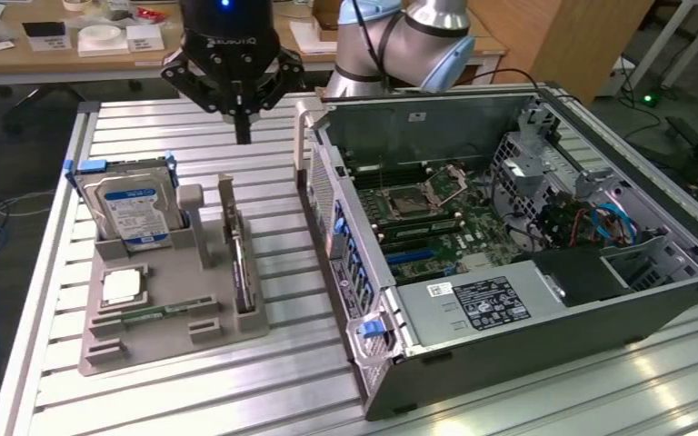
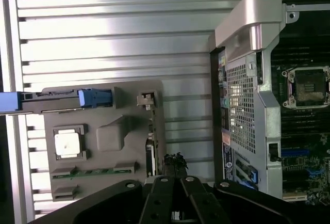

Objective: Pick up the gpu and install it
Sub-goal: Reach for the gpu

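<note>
On edge in the gray holder (image 1: 143, 338), thin dark gpu (image 1: 243, 271)

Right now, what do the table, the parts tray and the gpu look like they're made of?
Table: bare aluminium by the look, silvery slats with bright glare streaks. Parts tray: matte grey plastic, probably moulded or printed; dull, blocky slots. Gpu: standing edge-on in the tray, a thin dark board, presumably circuit-board laminate; too edge-on to confirm.
</note>
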Controlling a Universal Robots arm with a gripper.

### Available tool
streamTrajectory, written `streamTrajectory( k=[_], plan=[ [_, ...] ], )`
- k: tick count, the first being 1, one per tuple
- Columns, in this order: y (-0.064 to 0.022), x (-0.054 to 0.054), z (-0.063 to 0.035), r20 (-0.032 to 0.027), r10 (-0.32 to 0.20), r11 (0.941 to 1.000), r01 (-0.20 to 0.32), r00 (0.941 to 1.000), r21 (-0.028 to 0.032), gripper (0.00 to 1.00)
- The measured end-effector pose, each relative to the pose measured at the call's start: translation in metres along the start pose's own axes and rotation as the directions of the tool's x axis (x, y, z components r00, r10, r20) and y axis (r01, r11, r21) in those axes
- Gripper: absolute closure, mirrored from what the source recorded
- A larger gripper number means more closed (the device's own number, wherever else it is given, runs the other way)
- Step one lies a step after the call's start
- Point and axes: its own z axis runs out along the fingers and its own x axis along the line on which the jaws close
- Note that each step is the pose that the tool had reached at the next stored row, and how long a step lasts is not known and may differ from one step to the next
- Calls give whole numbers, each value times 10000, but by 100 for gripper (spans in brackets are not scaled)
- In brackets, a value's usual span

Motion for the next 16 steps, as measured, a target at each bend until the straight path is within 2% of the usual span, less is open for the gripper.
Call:
streamTrajectory(
  k=[12, 16],
  plan=[
    [-23, 302, -9, -2, 0, 10000, 0, 10000, 1, 89],
    [-25, 336, -9, -1, 0, 10000, 0, 10000, 0, 89]
  ],
)
